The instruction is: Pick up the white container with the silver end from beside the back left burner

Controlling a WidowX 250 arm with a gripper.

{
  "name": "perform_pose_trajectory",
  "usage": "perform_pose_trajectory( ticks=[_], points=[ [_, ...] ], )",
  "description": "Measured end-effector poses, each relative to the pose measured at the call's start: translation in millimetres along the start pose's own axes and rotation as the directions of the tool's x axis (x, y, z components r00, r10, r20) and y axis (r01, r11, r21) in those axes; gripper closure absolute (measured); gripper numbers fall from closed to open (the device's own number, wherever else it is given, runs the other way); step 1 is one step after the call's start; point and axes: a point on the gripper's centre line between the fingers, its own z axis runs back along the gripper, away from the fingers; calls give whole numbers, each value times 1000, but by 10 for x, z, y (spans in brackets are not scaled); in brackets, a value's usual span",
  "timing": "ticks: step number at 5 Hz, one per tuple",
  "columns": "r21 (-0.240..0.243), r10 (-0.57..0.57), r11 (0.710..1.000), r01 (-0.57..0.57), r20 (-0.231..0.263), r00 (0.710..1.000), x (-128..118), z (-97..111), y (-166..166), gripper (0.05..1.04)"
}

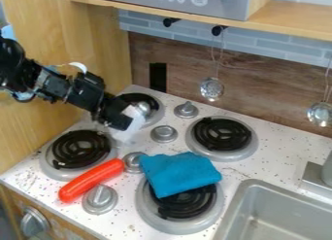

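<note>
The black gripper is over the stove's back left, between the two left burners, and tilts down to the right. Beside its lower end is a pale, whitish translucent shape; whether it is held or part of the gripper, I cannot tell. A folded blue cloth covers part of the front right burner. A red sausage-shaped toy lies diagonally between the front left burner and a silver knob.
The back right burner is uncovered, with silver knobs to its left. A grey sink with a faucet base is at right. Ladles hang before the back wall, under a wooden shelf.
</note>
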Motion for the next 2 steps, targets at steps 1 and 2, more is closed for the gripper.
perform_pose_trajectory(
  ticks=[1,2],
  points=[
    [-43,-14,999,15,25,1000,105,-224,-49,419],
    [-64,-7,998,11,59,998,121,-395,-15,419]
  ],
)
